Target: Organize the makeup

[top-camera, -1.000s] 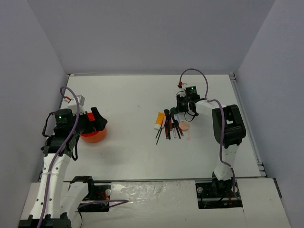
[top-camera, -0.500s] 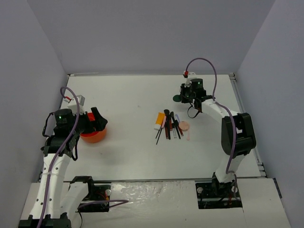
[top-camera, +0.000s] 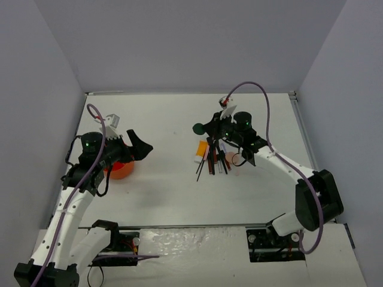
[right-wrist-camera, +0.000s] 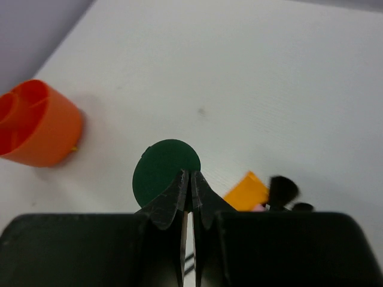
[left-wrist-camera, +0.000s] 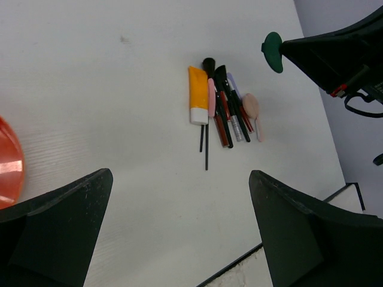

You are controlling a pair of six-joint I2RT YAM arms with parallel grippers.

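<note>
A white worktop (top-camera: 173, 119) carries a row of makeup (left-wrist-camera: 224, 116) lying side by side near its middle: an orange-white tube (left-wrist-camera: 198, 95), thin black brushes (left-wrist-camera: 206, 152) and a pale pink puff (left-wrist-camera: 251, 105). The right tool (right-wrist-camera: 186, 179) is pressed together, pinching the edge of a dark green round compact (right-wrist-camera: 163, 173) near the row. The left tool (top-camera: 139, 146) is spread wide, holding nothing, just beside a round orange tub (top-camera: 119, 171).

I count one tube (left-wrist-camera: 197, 94), one green compact (right-wrist-camera: 166, 173), one pink puff (left-wrist-camera: 251, 104), one orange tub (right-wrist-camera: 36, 122); brushes (left-wrist-camera: 226, 116) too bunched to count.
</note>
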